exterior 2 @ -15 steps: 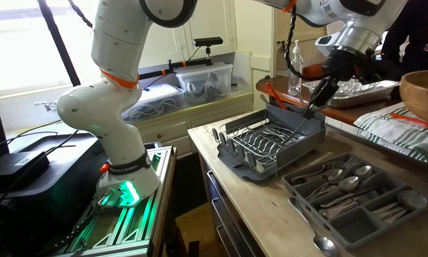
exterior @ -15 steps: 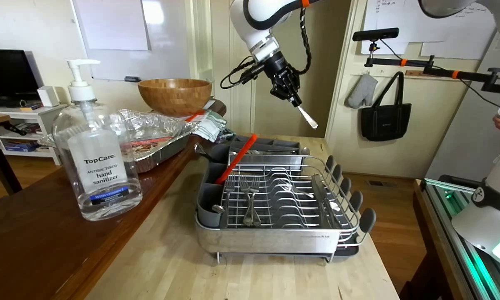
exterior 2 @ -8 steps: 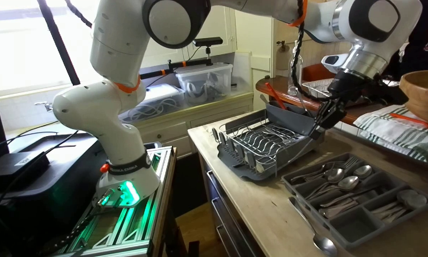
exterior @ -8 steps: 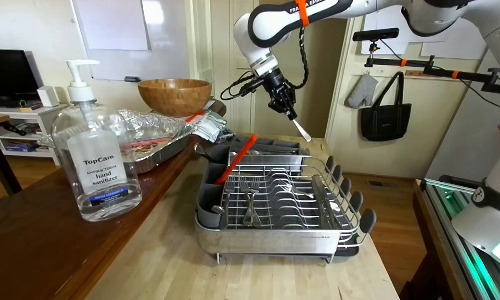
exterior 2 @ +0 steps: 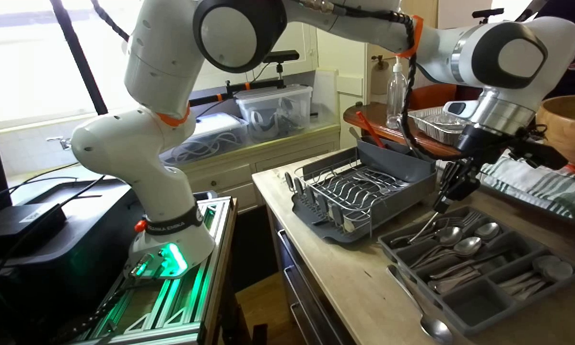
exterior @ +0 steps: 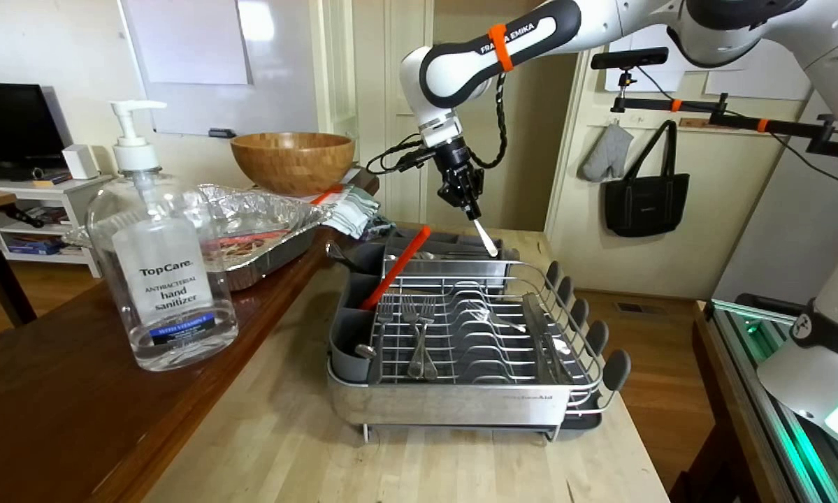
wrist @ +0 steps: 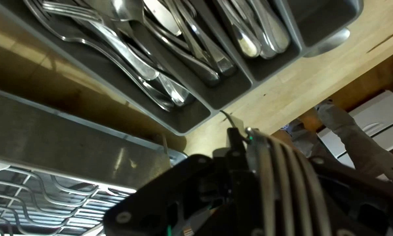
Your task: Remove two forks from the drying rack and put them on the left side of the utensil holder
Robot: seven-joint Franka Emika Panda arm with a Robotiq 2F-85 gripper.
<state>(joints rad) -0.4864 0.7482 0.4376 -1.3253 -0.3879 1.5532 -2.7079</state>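
One slim silvery metal fork (wrist: 282, 177) is clamped fast in the black gripper (exterior 2: 441, 205), at eleven o'clock of the dark grey compartmented utensil holder (exterior 2: 479, 301) in an exterior view. More silvery forks (exterior: 419, 346) lie in the silver wire drying rack (exterior 2: 402, 202), toward ten o'clock.

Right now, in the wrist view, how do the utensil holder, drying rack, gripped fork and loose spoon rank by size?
1. Utensil holder and drying rack: unsure which looks larger, as both run past the picture's edge.
2. Gripped fork, enlarged by nearness to the camera.
3. Loose spoon, partly hidden.
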